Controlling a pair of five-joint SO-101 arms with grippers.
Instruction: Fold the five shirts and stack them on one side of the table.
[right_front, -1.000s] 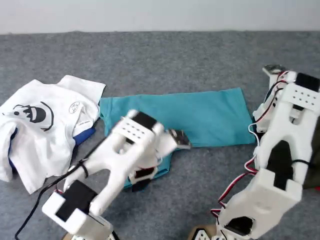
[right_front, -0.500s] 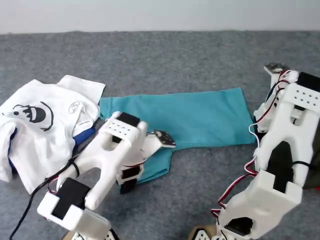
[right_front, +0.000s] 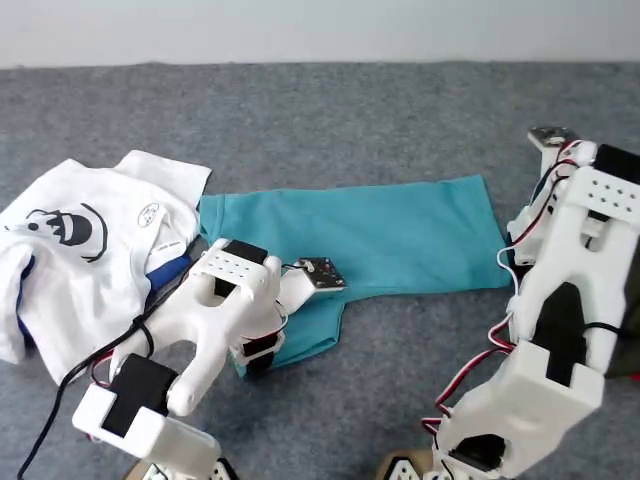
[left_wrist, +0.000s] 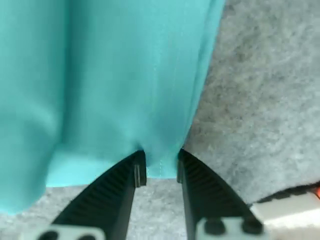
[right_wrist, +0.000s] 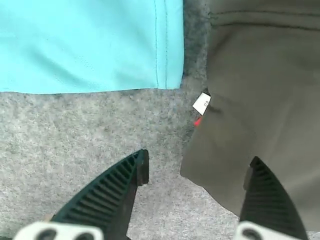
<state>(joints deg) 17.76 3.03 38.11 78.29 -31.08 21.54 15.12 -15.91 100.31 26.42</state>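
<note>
Over the last second the left arm shifts a little to the left along the near flap of the teal shirt (right_front: 400, 235) and sinks lower. The left gripper (left_wrist: 159, 162) now sits at the flap that juts toward the near edge, its fingers nearly together with the hem lying between the tips. The shirt lies as a long strip across the middle of the surface, beside the white shirt pile (right_front: 80, 250) at the left edge. The right arm has hardly shifted: the right gripper (right_wrist: 195, 172) hangs spread wide and holding nothing, by the strip's right corner and an olive shirt (right_wrist: 260, 75). This looks like a hold about to be taken for the next fold.
</note>
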